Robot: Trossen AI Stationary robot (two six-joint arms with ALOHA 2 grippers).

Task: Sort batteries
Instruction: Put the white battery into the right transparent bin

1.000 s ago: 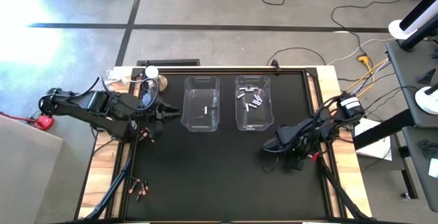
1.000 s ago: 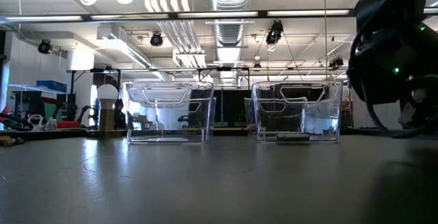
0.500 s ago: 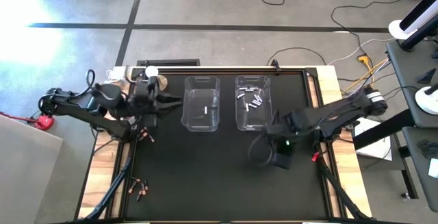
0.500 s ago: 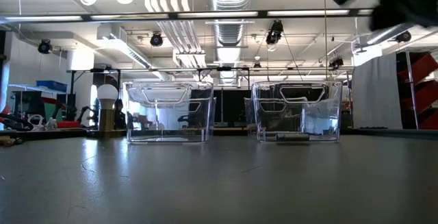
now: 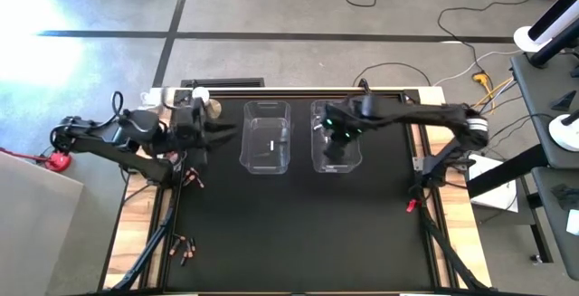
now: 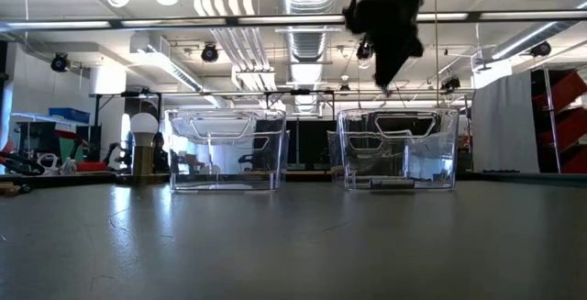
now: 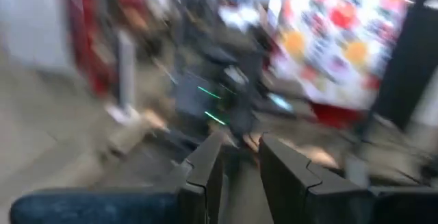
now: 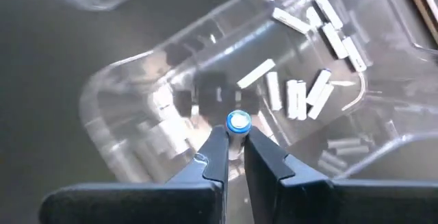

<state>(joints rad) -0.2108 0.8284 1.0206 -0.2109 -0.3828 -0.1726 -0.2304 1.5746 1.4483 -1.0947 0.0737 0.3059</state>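
Observation:
My right gripper point(image 8: 233, 140) hangs over the right clear bin point(image 5: 335, 156), shut on a small battery point(image 8: 237, 121). It shows high above that bin point(image 6: 399, 158) in the low view. Several white batteries point(image 8: 301, 94) lie on the bin's floor. The left clear bin point(image 5: 266, 156) holds one white battery point(image 5: 271, 145). Copper-coloured batteries lie on the mat at the left point(image 5: 193, 178) and near the front left point(image 5: 185, 249). My left gripper point(image 5: 217, 131) is raised just left of the left bin, pointing level toward it. My right gripper pinches the battery between its two fingertips point(image 8: 217, 148). The fingers come from above, pointing steeply down, and the battery stands along them. Its blue-ringed end face point(image 8: 237, 121) is turned up toward the wrist. The battery hangs clear above the right bin.
A white bulb point(image 5: 201, 94) and a round disc point(image 5: 213, 108) stand at the far left corner. A small red bit point(image 5: 411, 207) lies by the mat's right edge. The black mat point(image 5: 289, 233) lies open in front of the bins.
My right gripper has risen from the mat near the table's right edge and swung toward the far left until it is over the right bin, tipping to point steeply down. My left gripper has lifted a little and tipped up to level beside the left bin.

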